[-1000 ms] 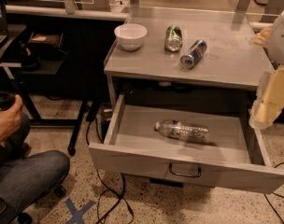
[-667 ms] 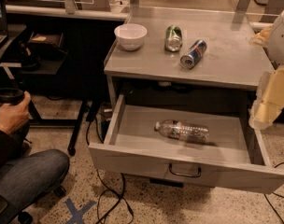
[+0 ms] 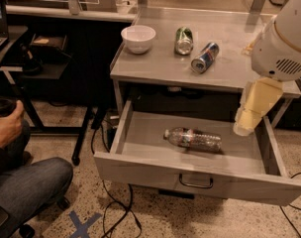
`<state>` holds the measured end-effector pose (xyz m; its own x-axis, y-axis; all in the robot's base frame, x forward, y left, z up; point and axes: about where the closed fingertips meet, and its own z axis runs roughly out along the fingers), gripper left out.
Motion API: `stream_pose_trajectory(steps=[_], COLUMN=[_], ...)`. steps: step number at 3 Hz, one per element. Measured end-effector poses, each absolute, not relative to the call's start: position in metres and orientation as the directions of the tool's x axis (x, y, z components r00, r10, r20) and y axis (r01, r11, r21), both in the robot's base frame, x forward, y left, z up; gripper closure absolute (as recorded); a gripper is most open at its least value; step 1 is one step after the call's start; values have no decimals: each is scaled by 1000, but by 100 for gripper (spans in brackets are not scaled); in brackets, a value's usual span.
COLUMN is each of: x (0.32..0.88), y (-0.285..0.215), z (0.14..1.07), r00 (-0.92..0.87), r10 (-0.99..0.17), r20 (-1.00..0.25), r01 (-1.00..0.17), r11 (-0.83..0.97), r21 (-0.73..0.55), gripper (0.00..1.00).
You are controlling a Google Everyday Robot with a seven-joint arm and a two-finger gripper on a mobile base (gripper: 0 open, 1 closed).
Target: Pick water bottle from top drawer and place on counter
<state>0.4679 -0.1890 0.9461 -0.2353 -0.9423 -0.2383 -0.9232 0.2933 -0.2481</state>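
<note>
The water bottle [image 3: 192,138], clear crinkled plastic with a pale label band, lies on its side in the middle of the open top drawer [image 3: 140,170], cap to the left. The drawer is pulled out, its curved metal handle [image 3: 196,183] on the front panel. The grey counter [image 3: 160,63] is the cabinet top above it. My gripper [image 3: 243,127], pale yellow, hangs from the white arm at the right. It is over the drawer's right end, to the right of the bottle and apart from it, holding nothing.
On the counter stand a white bowl [image 3: 138,37], a green can [image 3: 183,40] and a blue-and-silver can [image 3: 204,57], both cans on their sides. A dark desk [image 3: 46,68] stands to the left. A seated person [image 3: 22,182] is at the lower left. Cables [image 3: 116,212] lie on the floor.
My gripper has moved to the left; the bottle has not visibly moved. The seated person's hand at the left has shifted slightly.
</note>
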Motion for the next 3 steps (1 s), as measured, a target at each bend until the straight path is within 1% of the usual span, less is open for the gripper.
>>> stream_pose_trajectory(steps=[1,2,3], x=[476,522,522], y=[-184,-172,-172], z=[930,872,872], r00=[-232,-255,-255], r10=[-936,-914,-914], r20=[-266,-317,-316], r01=[-916,-898,-898], r11=[302,346,345], r21=[-265,-273,-273], gripper=[0,0,0])
